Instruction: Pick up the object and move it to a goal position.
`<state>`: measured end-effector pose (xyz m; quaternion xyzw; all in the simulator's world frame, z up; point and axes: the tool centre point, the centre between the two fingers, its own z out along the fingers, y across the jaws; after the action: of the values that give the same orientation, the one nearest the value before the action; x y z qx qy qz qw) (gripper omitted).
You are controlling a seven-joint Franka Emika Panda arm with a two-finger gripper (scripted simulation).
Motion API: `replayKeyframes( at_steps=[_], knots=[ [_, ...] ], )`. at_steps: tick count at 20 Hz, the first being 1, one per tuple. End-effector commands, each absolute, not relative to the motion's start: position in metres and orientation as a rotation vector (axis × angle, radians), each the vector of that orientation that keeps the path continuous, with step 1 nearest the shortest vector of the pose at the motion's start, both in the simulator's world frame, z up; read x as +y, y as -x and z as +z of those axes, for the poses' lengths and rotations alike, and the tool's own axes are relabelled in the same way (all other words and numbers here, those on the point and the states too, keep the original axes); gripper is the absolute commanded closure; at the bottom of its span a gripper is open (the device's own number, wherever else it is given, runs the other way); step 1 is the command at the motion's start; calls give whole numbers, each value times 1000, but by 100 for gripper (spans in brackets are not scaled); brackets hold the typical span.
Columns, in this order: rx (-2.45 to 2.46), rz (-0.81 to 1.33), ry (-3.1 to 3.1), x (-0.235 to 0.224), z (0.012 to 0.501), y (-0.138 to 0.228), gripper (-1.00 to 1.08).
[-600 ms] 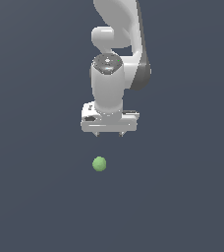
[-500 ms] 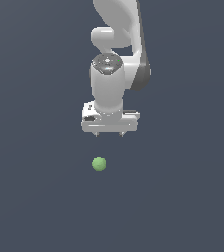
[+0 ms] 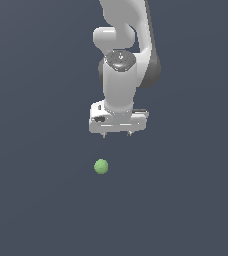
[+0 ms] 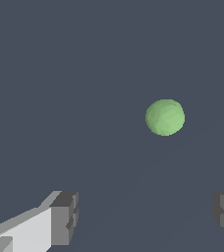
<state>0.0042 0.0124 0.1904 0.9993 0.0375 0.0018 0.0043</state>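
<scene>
Hanging from a white arm (image 3: 121,55) that comes down from the top of the exterior view, the tool (image 3: 116,134) points straight down over a plain dark grey-blue worktop (image 3: 36,200). Its two short fingers (image 3: 103,134) poke out under a wide white bar (image 3: 118,121), and they stand spread apart with nothing between them. In the wrist view the same spread shows clearly: one grey fingertip (image 4: 65,217) sits at one side and the other at the far edge, with open worktop between them.

The ball (image 3: 101,166) is small, round, matte and light green. It is much narrower than the white bar. In the exterior view it lies below the tool and slightly toward that view's left, apart from the fingers, touching neither. In the wrist view the ball (image 4: 165,117) appears ahead of the fingertips, nearer the finger at the far edge than the other one. Being a sphere, it has no long axis and faces no particular way. Whether it rests on the worktop cannot be told, since no shadow shows beneath it.
</scene>
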Motion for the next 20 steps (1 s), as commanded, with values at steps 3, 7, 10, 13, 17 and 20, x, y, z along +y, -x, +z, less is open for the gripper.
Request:
replayKeyframes(
  at_steps=[3, 7, 10, 13, 17, 20],
  knots=[
    [124, 4, -3130, 11, 189, -5, -92],
    [156, 3, -3128, 8, 184, -10, -92],
    [196, 3, -3126, 3, 178, -16, -92],
    [250, 2, -3122, -3, 169, -24, -92],
    [345, 0, -3114, -15, 152, -36, -92],
    [430, -1, -3105, -25, 136, -47, -92]
  ],
)
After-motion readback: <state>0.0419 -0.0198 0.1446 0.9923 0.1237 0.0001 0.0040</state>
